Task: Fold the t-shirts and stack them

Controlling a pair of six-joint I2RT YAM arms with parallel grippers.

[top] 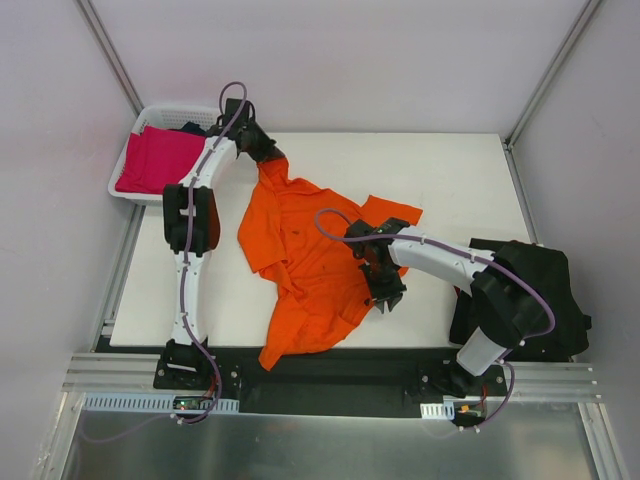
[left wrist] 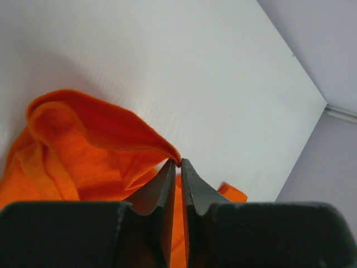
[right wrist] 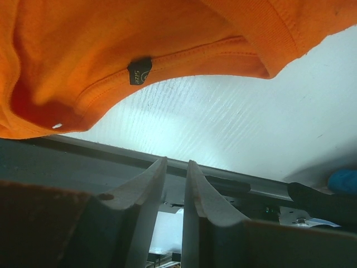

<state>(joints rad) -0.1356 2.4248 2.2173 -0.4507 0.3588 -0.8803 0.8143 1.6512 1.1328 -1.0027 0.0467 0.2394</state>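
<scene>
Top external view: an orange t-shirt [top: 310, 260] lies crumpled across the middle of the white table [top: 450, 180]. It runs from the upper left of centre down to the near edge at the bottom, where a corner hangs over the black rail. One sleeve spreads out to the right of centre.

The left claw [top: 262, 148] sits at the top tip of the shirt, in the upper left of the frame. In the left wrist view its two dark fingers are pressed almost together on a ridge of the orange cloth, which rises to the fingertips at the middle of the frame.

The right claw [top: 385, 293] is over the lower right part of the same shirt, right of centre. In the right wrist view its fingers stand a narrow slit apart with no cloth between them. The orange cloth fills the top of that frame, with a seamed edge and a small black label [right wrist: 139, 71] at the upper left, and bare table shows below it.

A white basket [top: 178, 108] sits at the upper left corner of the table, just beside the left claw. It holds a pink t-shirt [top: 160, 160], with a bit of dark cloth [top: 192, 128] behind it. A pile of black t-shirts [top: 525, 290] lies at the right edge of the table, lower right, partly behind the right arm.
</scene>
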